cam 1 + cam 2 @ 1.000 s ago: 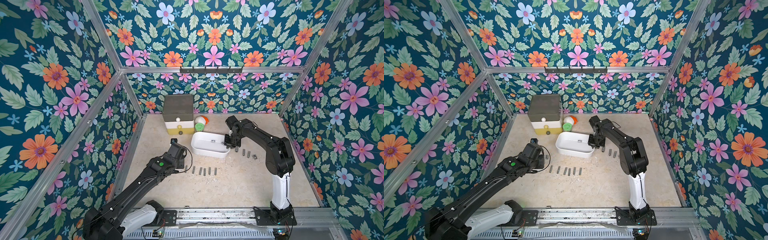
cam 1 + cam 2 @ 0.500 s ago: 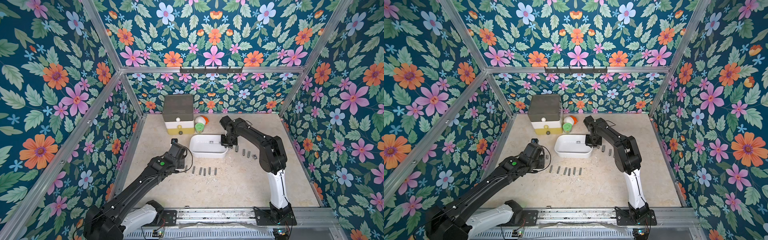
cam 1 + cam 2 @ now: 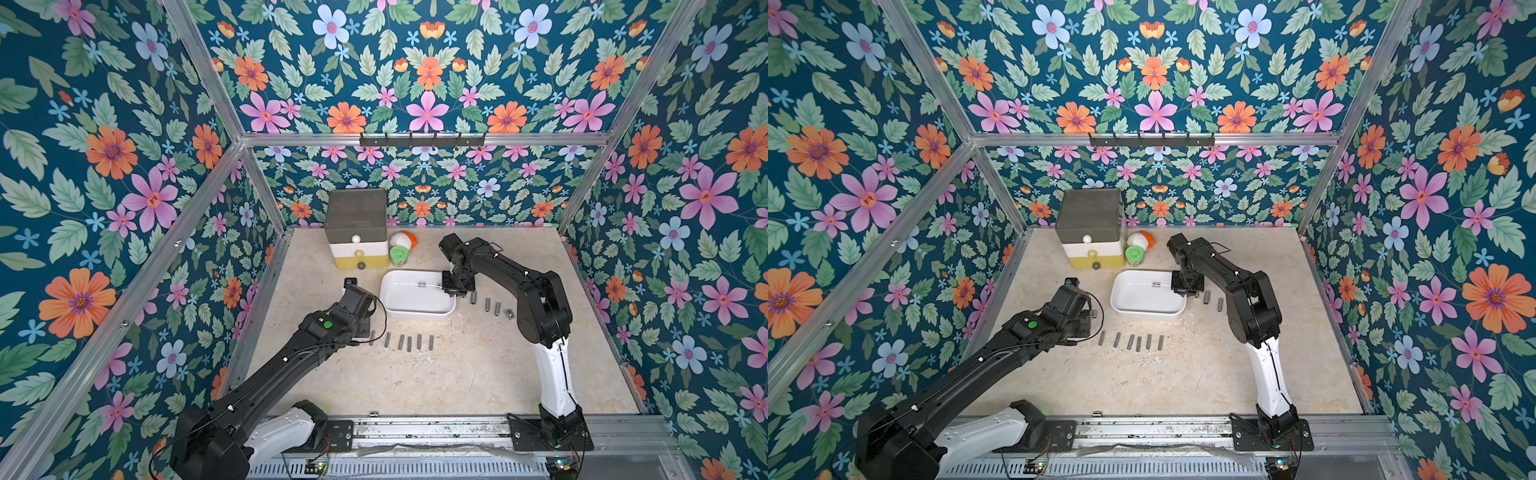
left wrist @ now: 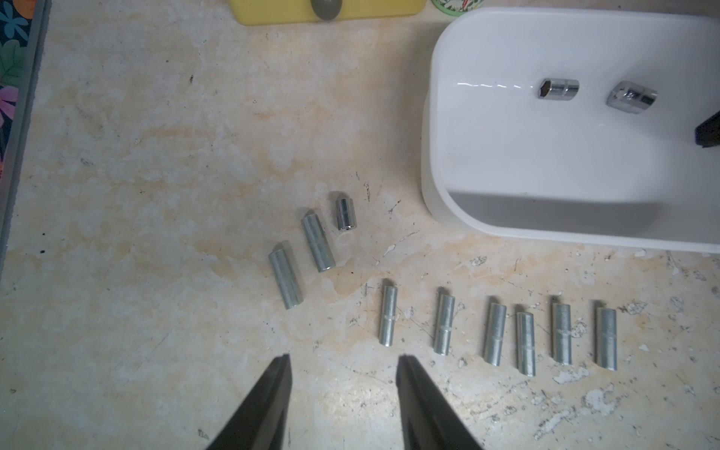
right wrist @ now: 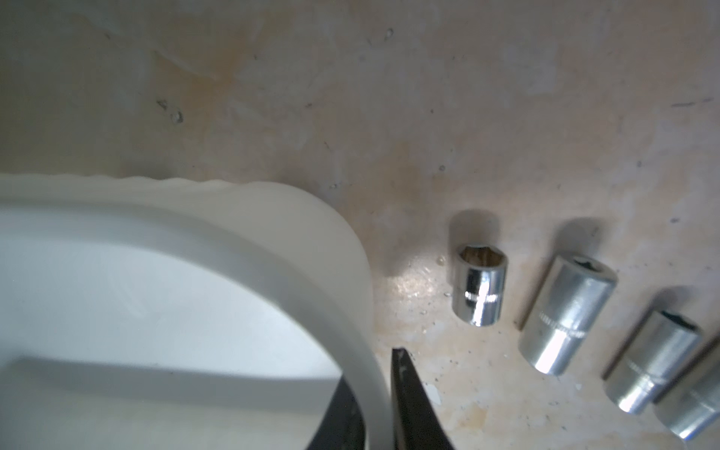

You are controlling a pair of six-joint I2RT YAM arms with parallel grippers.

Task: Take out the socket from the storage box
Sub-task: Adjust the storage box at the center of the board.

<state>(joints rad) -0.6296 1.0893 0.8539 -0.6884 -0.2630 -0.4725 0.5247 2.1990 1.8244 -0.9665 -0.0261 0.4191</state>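
My right gripper (image 5: 370, 366) straddles one end wall of the storage box (image 5: 233, 241): one finger is inside the box and one outside, and both are drawn in against the wall with no gap that I can see, so I read it as closed on that wall. Inside the box, socket A (image 4: 558, 89) and socket B (image 4: 632, 97) lie on their sides on the white floor, apart from each other, near the long wall that faces the drawer tower (image 3: 357, 232). Socket B is the nearer of the two to my right fingers. Neither socket is touched. Outside the gripped wall, on the table (image 3: 457, 374), a short chrome socket (image 5: 480, 284) lies just beside my outer finger, followed by a row of longer sockets (image 5: 569, 311). My left gripper (image 4: 343, 357) is open, with nothing between its fingers, and hangs over bare table near the box's other end. Just ahead of it lies a row of six grey sockets (image 4: 495, 333), parallel to one another, with a group of three sockets (image 4: 317, 243) to the left of that row. A green-lidded jar (image 3: 400, 254) stands beside the drawer tower, behind the box
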